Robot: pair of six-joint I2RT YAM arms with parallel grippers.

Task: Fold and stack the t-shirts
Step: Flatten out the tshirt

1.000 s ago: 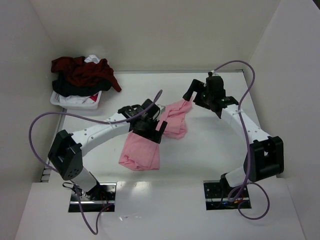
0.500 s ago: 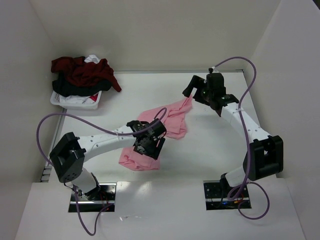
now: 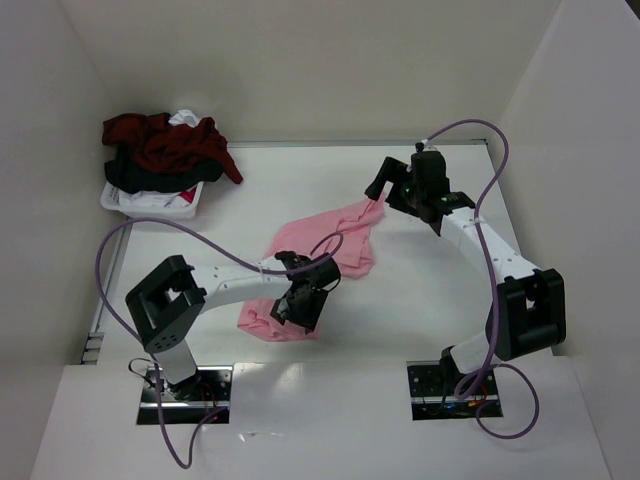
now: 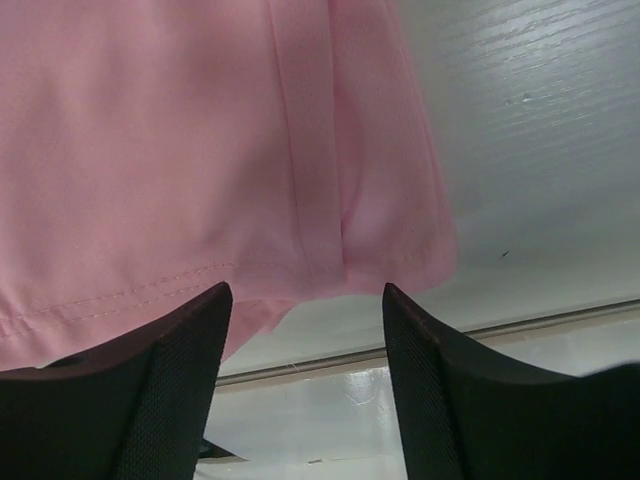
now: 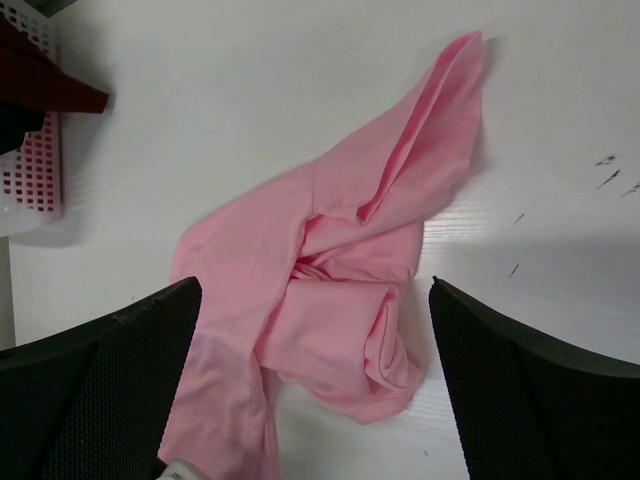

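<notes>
Left end effector [image 4: 305,290] drawn back over pink t-shirt [image 4: 150,150] hem, jaws apart.

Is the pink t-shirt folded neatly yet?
No. The pink t-shirt lies crumpled on the table, bunched in uneven overlapping folds.

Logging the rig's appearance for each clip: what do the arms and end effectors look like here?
The left arm and right arm have white links with bulky black joint blocks. A purple cable loops along each. The left end effector and right end effector are black, each with two blunt fingers whose faces show a fine mesh texture.
</notes>
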